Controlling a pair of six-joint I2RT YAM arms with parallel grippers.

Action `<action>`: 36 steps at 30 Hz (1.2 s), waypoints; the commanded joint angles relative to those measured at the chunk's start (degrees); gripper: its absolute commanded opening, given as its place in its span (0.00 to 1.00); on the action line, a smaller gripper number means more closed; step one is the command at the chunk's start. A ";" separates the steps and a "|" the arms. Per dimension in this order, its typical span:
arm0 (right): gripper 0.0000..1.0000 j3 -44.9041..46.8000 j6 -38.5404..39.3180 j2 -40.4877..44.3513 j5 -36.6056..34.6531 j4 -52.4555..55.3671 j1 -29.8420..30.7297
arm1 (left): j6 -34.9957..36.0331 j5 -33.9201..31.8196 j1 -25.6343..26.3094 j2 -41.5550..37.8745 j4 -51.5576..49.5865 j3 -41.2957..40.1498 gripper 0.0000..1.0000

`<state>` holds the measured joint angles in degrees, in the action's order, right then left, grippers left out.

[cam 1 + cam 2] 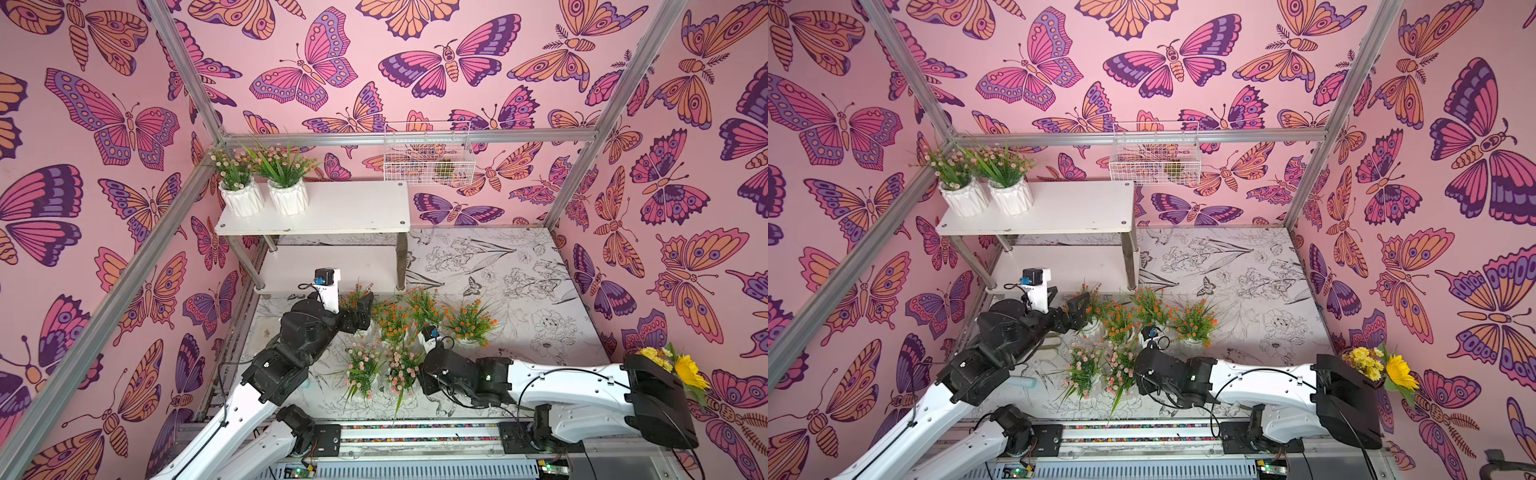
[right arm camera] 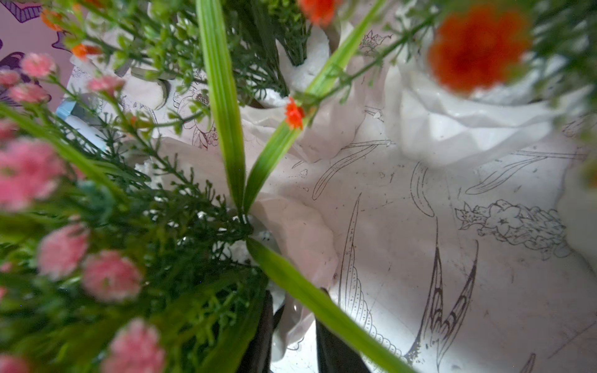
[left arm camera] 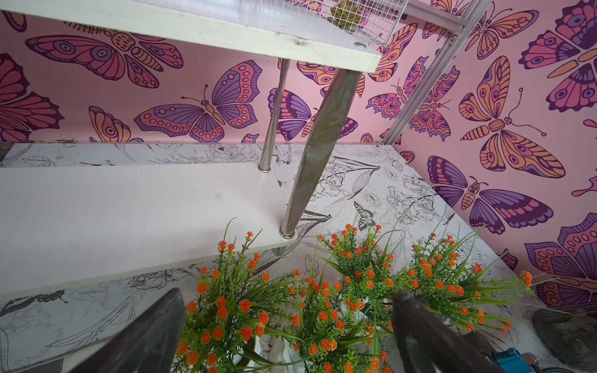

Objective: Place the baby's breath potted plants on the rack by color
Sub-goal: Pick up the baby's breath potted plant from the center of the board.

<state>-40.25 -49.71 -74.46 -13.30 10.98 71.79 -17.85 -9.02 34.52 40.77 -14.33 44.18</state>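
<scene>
The baby's breath potted plants are small plastic sprays: feathery dark-green sprigs and a few flat, bright-green blades dotted with tiny pompom blooms, each rising from a glossy white pot with folded, faceted ribs. The corner pink plant (image 1: 232, 168) and its pink neighbour (image 1: 280, 164) stand upright, pots just beside each other, at the left end of the top board of the rack (image 1: 340, 208), a matte white two-tier shelf on round polished metal legs whose lower board is bare. The other six stand on the table (image 1: 498, 270), a white sheet printed with line-drawn flowers, just in front of the rack. Four orange ones make a crowded row with tangled foliage: the leftmost orange plant (image 1: 355, 293), the second orange plant (image 1: 390, 320), the third orange plant (image 1: 424, 305) and the rightmost orange plant (image 1: 471, 322). Nearer the arms stand the left pink plant (image 1: 363, 368) and the right pink plant (image 1: 401, 368), close together. The left gripper (image 3: 287, 292) hangs over the leftmost orange plant with its dark fingers (image 3: 155, 332) spread wide on either side of the spray. The right gripper (image 2: 295, 310) is buried in blurred leaves; its fingers stand narrow and seem to pinch the pot wall of the right pink plant. A white wire basket (image 1: 428, 153) hangs on the butterfly-papered back wall, and a yellow sunflower bunch (image 1: 681, 365) sits behind the right arm.
</scene>
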 commanded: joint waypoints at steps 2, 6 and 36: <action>0.24 -2.87 -1.49 -2.01 -2.37 2.85 0.63 | 0.35 -0.30 0.19 -0.43 -0.53 -1.21 1.00; 0.21 -4.67 -2.25 -4.04 -3.28 4.76 0.86 | 0.29 -0.40 0.26 -0.43 -0.55 -1.37 1.00; 0.00 -17.66 0.06 -10.54 -11.50 23.76 2.38 | 1.10 0.23 0.19 -2.89 -2.20 -1.56 1.00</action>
<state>-55.75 -51.83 -87.09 -22.00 29.41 74.46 -17.61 -8.97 34.52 38.26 -15.31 42.76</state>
